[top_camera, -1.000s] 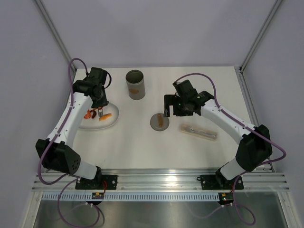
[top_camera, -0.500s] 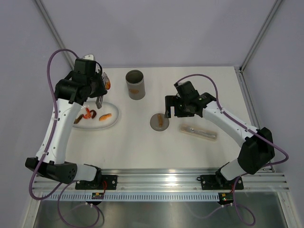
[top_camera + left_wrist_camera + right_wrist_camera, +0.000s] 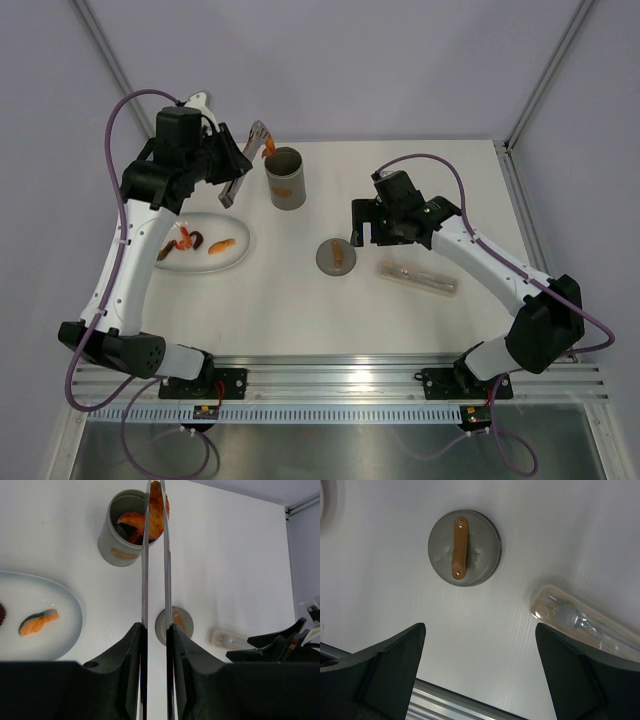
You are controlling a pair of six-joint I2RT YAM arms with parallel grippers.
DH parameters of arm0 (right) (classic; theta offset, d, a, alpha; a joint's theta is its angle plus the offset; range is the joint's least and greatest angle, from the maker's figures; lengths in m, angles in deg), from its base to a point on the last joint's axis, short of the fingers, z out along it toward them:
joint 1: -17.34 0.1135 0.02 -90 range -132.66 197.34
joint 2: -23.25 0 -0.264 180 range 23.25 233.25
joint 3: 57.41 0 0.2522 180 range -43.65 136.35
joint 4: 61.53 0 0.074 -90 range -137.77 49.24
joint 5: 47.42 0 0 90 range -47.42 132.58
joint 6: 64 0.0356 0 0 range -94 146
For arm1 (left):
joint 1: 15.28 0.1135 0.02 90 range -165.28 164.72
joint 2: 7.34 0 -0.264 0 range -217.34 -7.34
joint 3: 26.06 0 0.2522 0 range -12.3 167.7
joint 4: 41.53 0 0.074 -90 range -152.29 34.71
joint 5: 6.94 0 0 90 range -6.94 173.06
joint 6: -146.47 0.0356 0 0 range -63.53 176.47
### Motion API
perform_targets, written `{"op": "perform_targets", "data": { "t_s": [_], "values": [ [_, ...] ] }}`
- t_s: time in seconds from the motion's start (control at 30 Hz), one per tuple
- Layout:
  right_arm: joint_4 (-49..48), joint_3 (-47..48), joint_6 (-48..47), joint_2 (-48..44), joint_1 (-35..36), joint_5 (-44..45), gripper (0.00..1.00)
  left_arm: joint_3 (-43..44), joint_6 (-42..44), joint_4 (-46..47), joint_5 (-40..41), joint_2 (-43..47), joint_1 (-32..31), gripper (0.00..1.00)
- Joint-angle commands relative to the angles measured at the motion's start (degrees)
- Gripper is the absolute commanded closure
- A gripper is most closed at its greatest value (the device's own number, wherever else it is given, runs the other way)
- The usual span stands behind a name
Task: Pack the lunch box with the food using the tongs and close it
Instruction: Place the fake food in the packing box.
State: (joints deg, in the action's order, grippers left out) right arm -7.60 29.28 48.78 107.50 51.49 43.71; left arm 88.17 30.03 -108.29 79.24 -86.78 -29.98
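My left gripper [image 3: 232, 186] [image 3: 156, 628] is shut on the slim silver tongs [image 3: 250, 155] [image 3: 145, 580]. An orange piece of food [image 3: 268, 147] [image 3: 156, 507] is pinched in the tips of the tongs, over the near rim of the open grey lunch box [image 3: 286, 185] [image 3: 112, 542]. Orange pieces lie inside the lunch box. More food [image 3: 222, 245] [image 3: 39, 621] lies on the white plate [image 3: 205, 263] [image 3: 65, 612]. The grey lid [image 3: 336, 256] [image 3: 464, 547], with its tan strip handle, lies flat on the table. My right gripper [image 3: 368, 232] [image 3: 480, 626] hovers open just right of the lid, holding nothing.
A clear plastic case with a spoon inside lies right of the lid, under the right arm. The metal rail at the table's near edge shows at the bottom of the right wrist view.
My left arm has risen from the plate and swung right to the lunch box, carrying the tongs with an orange piece. The right arm has barely moved.
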Motion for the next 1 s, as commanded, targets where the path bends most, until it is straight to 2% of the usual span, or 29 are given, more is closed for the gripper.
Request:
{"op": "perform_targets", "data": {
  "t_s": [0.0, 0.53, 0.63, 0.67, 0.77, 0.97],
  "values": [
    [-0.2, -0.8, 0.3, -1.5, 0.6, 1.7, 0.01, -0.4, -2.4, 9.7, -5.9, -1.9, -0.2, 1.00],
    [0.7, -1.6, 0.8, -2.1, 0.6, 3.1, 0.01, -3.5, -5.4, 16.9, -5.8, -12.3, 0.1, 1.00],
    [0.9, -1.6, 0.6, -2.0, 0.6, 3.4, 0.01, -4.7, -5.3, 17.2, -5.2, -12.7, 0.1, 0.80],
    [0.8, -1.6, 0.6, -1.8, 0.6, 3.3, 0.01, -5.1, -5.3, 17.5, -5.1, -12.6, 0.1, 0.65],
    [0.6, -1.6, 0.7, -1.5, 0.6, 3.1, 0.00, -5.5, -4.9, 17.1, -4.4, -12.5, 0.1, 0.54],
    [0.5, -1.3, 0.7, -1.2, 0.6, 3.0, 0.01, -3.8, -4.8, 15.8, -4.2, -12.0, 0.0, 0.51]
  ]
}}
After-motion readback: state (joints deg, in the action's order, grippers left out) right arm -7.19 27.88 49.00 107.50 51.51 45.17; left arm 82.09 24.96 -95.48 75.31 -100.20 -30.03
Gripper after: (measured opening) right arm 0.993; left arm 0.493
